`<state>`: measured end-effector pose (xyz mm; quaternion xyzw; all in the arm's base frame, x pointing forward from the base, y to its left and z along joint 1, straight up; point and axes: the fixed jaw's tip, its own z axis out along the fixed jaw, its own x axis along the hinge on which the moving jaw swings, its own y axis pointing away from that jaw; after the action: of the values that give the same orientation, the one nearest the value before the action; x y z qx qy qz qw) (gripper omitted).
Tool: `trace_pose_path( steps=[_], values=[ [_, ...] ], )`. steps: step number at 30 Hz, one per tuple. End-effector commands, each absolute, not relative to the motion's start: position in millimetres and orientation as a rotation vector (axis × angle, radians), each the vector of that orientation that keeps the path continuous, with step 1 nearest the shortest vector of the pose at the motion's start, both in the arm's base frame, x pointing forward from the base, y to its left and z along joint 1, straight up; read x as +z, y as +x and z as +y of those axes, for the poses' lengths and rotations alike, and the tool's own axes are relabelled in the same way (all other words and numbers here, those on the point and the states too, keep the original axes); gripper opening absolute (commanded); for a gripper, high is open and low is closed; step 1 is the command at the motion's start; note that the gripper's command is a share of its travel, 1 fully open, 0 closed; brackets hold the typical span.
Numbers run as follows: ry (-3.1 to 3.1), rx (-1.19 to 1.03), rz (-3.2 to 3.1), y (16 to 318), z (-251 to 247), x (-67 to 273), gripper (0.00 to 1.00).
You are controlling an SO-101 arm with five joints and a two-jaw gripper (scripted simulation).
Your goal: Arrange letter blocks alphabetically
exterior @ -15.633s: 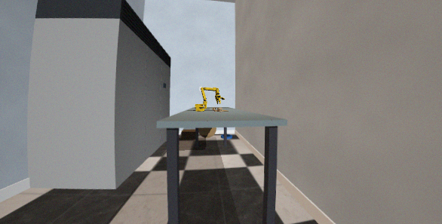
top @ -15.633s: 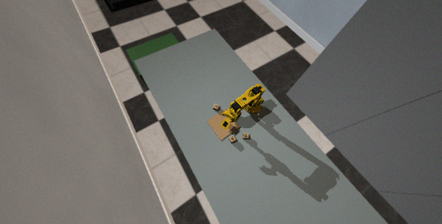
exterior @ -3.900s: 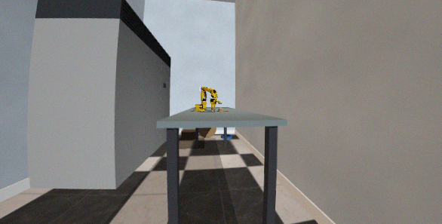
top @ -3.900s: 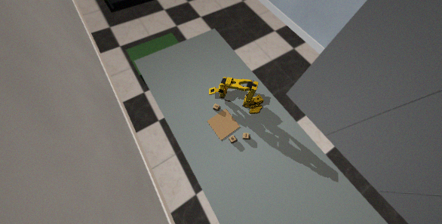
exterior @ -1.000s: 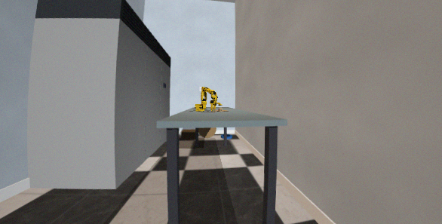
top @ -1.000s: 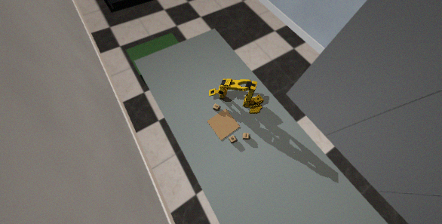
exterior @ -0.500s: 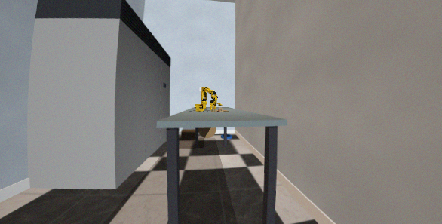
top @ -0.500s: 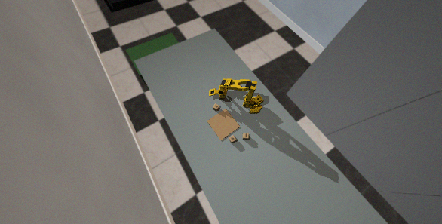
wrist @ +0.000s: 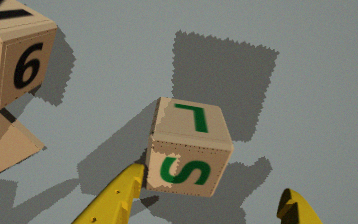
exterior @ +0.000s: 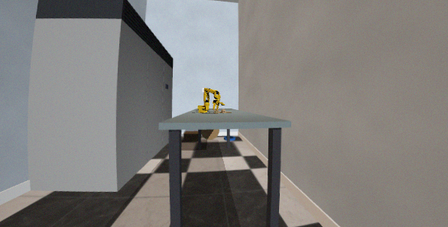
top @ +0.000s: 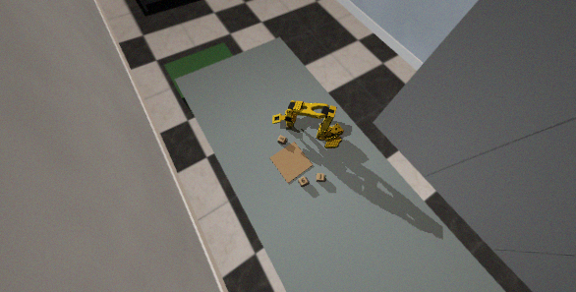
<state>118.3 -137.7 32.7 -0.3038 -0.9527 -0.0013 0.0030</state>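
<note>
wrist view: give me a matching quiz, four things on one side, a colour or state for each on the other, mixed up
Things:
1. L block
2. top-left block
3. mat
4. gripper

Colour or state:
a. tan, only a corner showing at the left edge
b. green S on its side face
c. black 6 on its side face
d. yellow, open, holding nothing

Pairs: 1-b, 2-c, 3-a, 4-d
</note>
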Motion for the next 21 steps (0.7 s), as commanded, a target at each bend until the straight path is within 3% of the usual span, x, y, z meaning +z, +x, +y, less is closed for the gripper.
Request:
trace_pose_path(
  steps=[1, 11, 21],
  values=[
    [-1.001, 0.101, -3.074, 128.3, -151.9, 62.3, 0.36],
    [-1.001, 0.101, -3.074, 125.1, -147.7, 89.1, 0.36],
    [-1.001, 0.101, -3.074, 124.5, -146.9, 92.6, 0.36]
  ],
)
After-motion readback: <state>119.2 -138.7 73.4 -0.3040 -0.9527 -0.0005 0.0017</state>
